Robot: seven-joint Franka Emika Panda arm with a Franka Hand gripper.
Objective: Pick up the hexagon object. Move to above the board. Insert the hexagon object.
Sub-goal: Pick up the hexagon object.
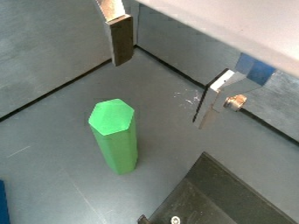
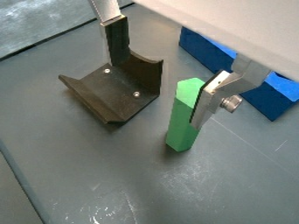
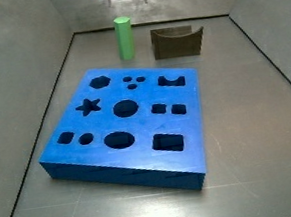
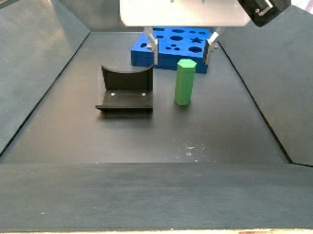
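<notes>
- While the hexagon object (image 2: 184,115) stands upright on the dark floor, untouched, the gripper (image 2: 163,63) hangs above it with its fingers spread wide and nothing between them.
- In a wrist view, one finger (image 2: 214,98) sits just beside the peg's top edge; whether it touches I cannot tell. The other finger (image 2: 114,42) is well apart from the peg, over toward the fixture (image 2: 114,92).
- In a side view the peg (image 4: 185,81) stands just beside the fixture (image 4: 124,90), on the same side of the board (image 4: 175,47) as it, clear of both.
- Judgement: step in hand is the pick-up; grasp not yet made.
- Risk: the gripper looks off-centre over the peg. Descending from here, the near finger could land on the peg's top or clip its edge and topple it, as it is tall and slim.
- Risk: the far finger could strike the fixture on closing or descending.
- Risk: a tilted grasp would misalign the peg with the board's hexagon hole (image 3: 98,82).
</notes>
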